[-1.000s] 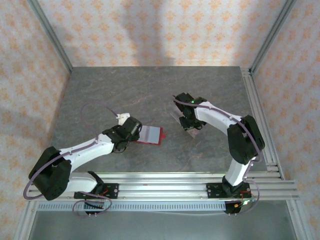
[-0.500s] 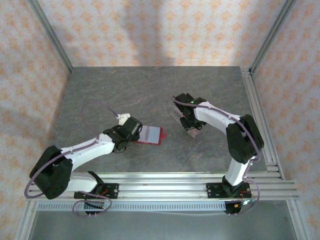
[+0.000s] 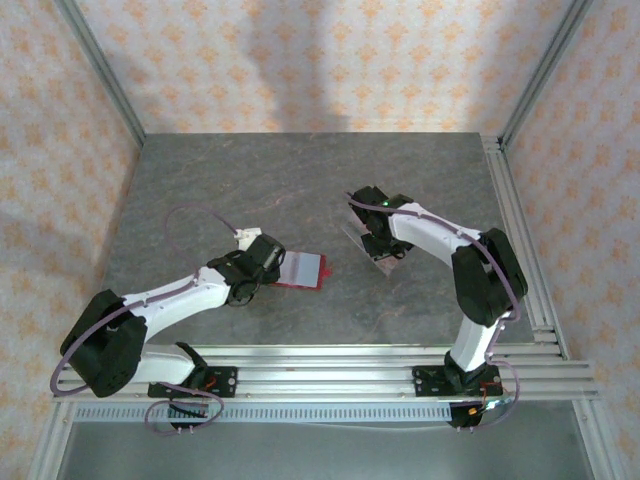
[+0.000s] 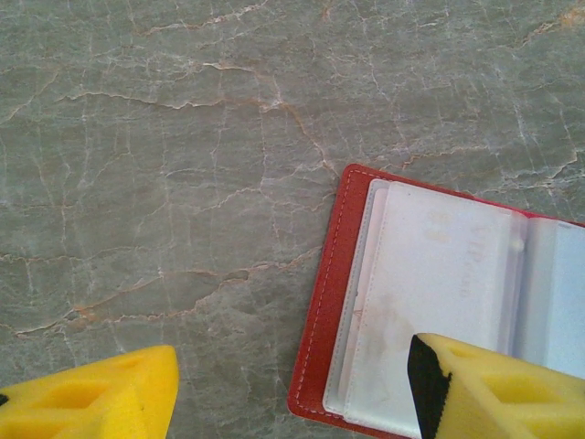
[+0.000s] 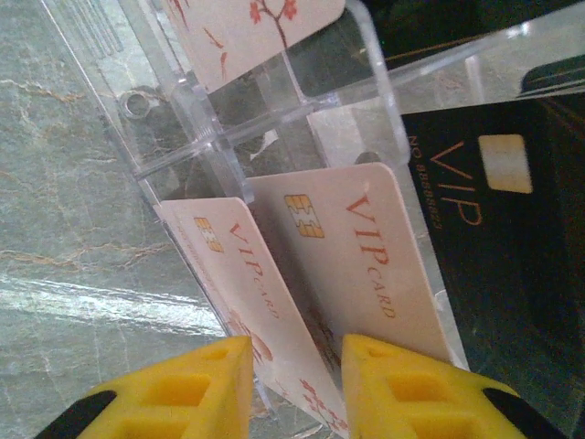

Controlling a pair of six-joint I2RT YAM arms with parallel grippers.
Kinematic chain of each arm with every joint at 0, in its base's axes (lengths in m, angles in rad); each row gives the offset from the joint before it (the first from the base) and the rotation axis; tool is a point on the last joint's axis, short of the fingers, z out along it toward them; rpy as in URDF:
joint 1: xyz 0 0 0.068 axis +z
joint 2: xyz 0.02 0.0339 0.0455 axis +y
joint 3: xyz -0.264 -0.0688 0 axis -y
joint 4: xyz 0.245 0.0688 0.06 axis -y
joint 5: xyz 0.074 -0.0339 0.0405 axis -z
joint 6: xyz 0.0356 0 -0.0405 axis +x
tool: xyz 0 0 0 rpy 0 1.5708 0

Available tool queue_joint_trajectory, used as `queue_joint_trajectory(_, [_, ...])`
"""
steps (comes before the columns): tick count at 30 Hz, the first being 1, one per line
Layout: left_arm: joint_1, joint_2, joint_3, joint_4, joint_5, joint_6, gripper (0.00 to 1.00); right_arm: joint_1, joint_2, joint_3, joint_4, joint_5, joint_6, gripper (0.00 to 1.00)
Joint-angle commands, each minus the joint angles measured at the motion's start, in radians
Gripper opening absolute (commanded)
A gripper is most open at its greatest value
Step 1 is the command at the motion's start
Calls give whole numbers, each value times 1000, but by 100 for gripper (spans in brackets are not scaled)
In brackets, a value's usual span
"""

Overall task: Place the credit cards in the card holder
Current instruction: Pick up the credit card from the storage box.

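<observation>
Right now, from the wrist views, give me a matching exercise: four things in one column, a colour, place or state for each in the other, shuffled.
Column one
1. card holder
2. black VIP card
3. pale VIP card
4. left end effector

Column two
A. gold lettering and chip
B. red, lying open on the table
C. open, above the holder's corner
D. pinkish-white, standing in the clear stand

Pairs: 1-B, 2-A, 3-D, 4-C

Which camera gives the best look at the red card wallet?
The left wrist view: the red wallet lies open up close, its clear sleeves plainly visible. The top external view shows it small, mid-table.
</observation>
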Motion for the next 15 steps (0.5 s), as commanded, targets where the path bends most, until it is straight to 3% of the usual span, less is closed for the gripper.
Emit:
queue_joint_trajectory(1, [11, 6, 18, -8, -16, 2, 69, -6, 23, -5, -4, -6, -13, 30])
queue_joint_trajectory(15, [10, 10, 19, -3, -17, -2, 68, -6, 17, 4, -8, -43, -16, 16])
